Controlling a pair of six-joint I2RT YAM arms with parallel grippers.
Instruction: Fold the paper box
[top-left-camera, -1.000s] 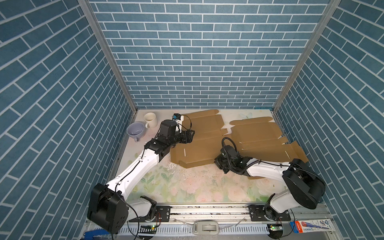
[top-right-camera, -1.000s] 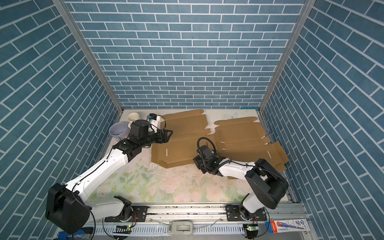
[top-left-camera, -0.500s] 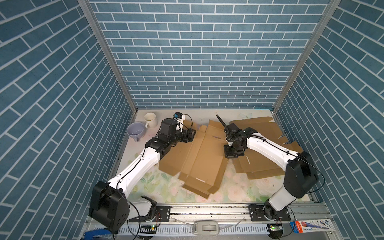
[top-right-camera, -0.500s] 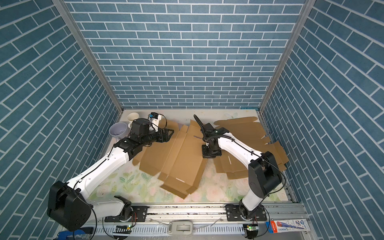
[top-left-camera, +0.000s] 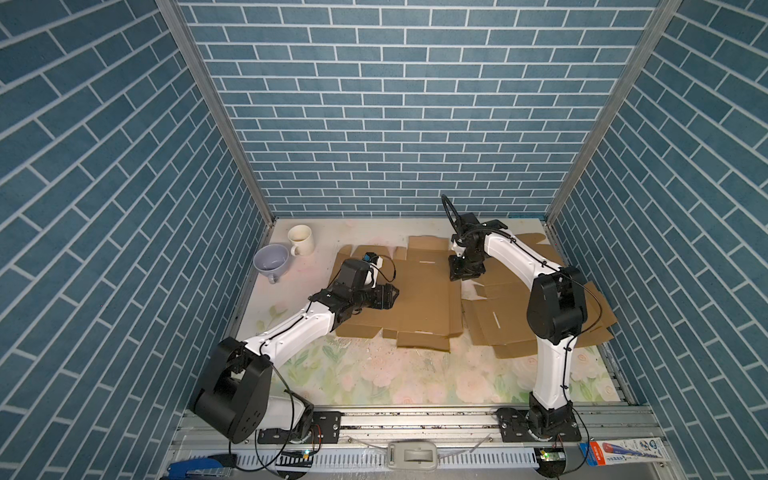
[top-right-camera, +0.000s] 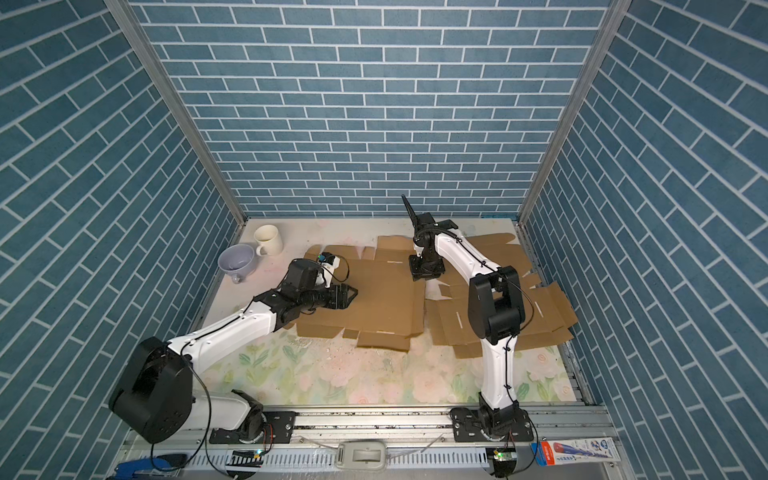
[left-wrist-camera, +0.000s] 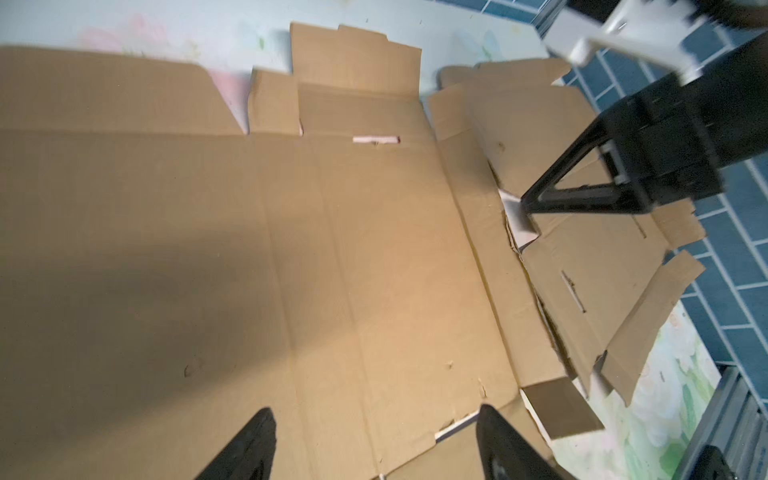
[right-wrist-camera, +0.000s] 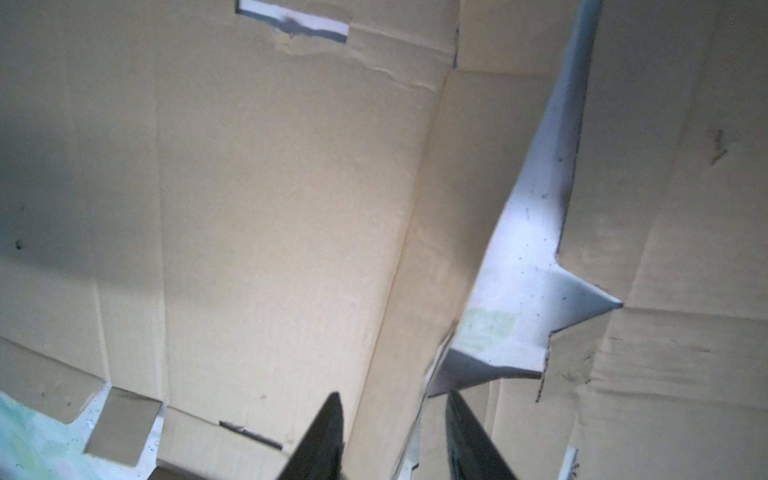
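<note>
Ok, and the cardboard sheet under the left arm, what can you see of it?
The cardboard sheet is brown, creased, with cut flaps on its far and near edges and narrow slots. It lies flat, unfolded, on the floral table, beside a second cardboard pile. The left gripper is low over it, jaws open; the right gripper, jaws apart, points down at its right edge.

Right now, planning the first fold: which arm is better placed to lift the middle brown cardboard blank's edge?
Right, likely: the right end effector points down at the brown cardboard blank's edge; the left end effector hovers over mid-panel.
</note>
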